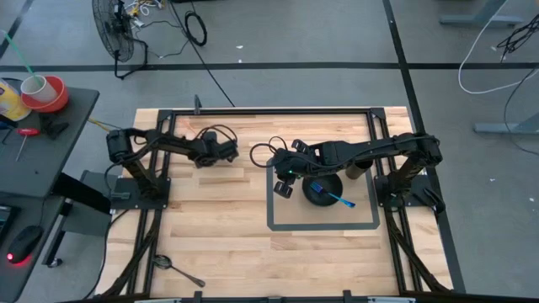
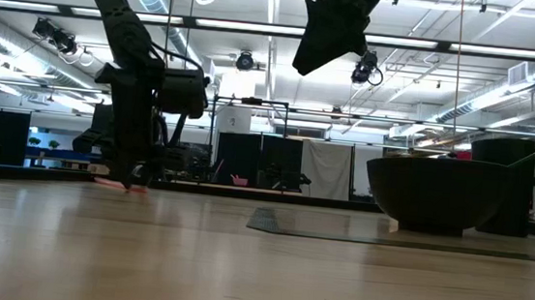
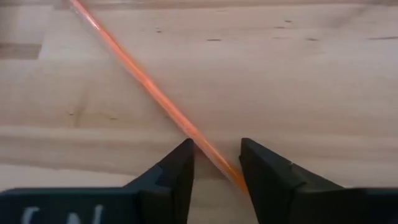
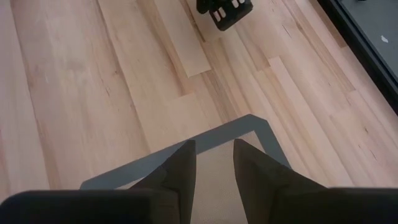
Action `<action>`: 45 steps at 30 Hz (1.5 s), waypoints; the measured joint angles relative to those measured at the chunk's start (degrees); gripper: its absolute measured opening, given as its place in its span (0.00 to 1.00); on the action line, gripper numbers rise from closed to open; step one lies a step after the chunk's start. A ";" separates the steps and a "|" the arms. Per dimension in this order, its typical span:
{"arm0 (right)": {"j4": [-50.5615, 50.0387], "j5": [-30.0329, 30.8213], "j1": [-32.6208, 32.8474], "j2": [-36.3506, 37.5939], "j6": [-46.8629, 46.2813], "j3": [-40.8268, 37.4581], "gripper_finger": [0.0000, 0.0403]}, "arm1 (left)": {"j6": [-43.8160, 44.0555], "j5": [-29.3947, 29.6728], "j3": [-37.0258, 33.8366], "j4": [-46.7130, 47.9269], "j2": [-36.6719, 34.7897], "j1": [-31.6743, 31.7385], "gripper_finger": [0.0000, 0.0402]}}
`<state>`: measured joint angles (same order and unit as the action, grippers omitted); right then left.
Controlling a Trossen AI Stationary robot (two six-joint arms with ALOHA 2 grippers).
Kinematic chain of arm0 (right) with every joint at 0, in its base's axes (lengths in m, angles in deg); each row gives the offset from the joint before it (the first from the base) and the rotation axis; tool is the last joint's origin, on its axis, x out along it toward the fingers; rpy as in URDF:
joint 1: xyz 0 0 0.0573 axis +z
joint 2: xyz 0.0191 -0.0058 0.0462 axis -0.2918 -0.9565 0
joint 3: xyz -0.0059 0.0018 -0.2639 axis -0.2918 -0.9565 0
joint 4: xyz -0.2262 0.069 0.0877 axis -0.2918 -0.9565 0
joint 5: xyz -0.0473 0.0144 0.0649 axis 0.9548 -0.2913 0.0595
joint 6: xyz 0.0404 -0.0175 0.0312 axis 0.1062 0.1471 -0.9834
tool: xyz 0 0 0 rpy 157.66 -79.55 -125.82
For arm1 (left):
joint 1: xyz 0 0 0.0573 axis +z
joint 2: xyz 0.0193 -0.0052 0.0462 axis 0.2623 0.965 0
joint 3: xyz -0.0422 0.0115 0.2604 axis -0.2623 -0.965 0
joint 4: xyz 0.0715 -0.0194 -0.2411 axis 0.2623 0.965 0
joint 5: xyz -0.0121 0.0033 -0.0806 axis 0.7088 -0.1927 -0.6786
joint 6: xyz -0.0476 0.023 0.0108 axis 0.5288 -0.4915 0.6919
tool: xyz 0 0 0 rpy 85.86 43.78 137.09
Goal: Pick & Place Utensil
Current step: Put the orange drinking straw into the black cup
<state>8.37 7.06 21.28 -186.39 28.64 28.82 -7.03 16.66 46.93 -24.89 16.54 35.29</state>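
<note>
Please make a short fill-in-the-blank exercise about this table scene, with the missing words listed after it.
1. The thin utensil lying between the left gripper's fingers is ____ in colour.
2. The black bowl holds a utensil that is ____ in colour.
3. The bowl stands inside a grey ____ outline marked on the table.
4. The right gripper hangs ____ the table, not touching it.

Missing words: orange; blue; rectangular; above
</note>
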 joint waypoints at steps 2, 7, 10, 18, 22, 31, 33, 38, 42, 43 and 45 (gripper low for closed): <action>-0.02 0.00 0.00 -0.01 0.17 0.01 0.27 | 0.89 0.00 -0.02 0.07 0.02 -0.76 0.31; -0.04 -0.01 0.02 0.00 1.08 0.01 0.27 | 1.24 0.15 -0.07 0.24 0.02 -2.28 0.26; -0.07 0.00 0.01 0.00 1.11 0.02 0.27 | 1.26 -0.10 -0.09 0.31 0.02 -3.27 0.25; -0.28 -0.02 0.00 0.00 1.29 0.02 0.27 | 3.12 -1.08 -0.09 0.33 0.00 -7.18 0.25; -0.52 -0.02 0.01 0.00 1.28 0.02 0.27 | 4.61 -1.74 -0.07 0.35 -0.02 -9.73 0.25; -0.52 -0.02 0.02 0.00 1.22 0.02 0.27 | 7.11 -5.01 0.00 0.45 -0.47 -15.06 0.25; -0.52 -0.02 0.02 0.00 1.07 0.02 0.27 | 7.15 -6.26 0.00 0.63 -1.09 -16.06 0.25; -0.55 -0.04 0.02 0.00 1.07 0.02 0.27 | 7.27 -7.11 -0.09 1.76 -2.74 -17.71 0.23; -0.59 -0.04 0.04 0.00 1.07 0.02 0.27 | 8.31 -7.88 -0.11 2.28 -3.03 -17.85 0.17; -0.61 -0.10 0.04 0.00 1.08 0.02 0.27 | 8.69 -8.00 -0.11 2.47 -3.04 -17.84 0.15; -0.77 -1.31 0.02 0.00 1.45 0.02 0.27 | 8.71 -8.00 -0.11 2.76 -3.04 -17.88 0.11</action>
<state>7.59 5.75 21.30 -186.39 30.09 28.84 1.68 8.66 46.82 -22.13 13.50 17.42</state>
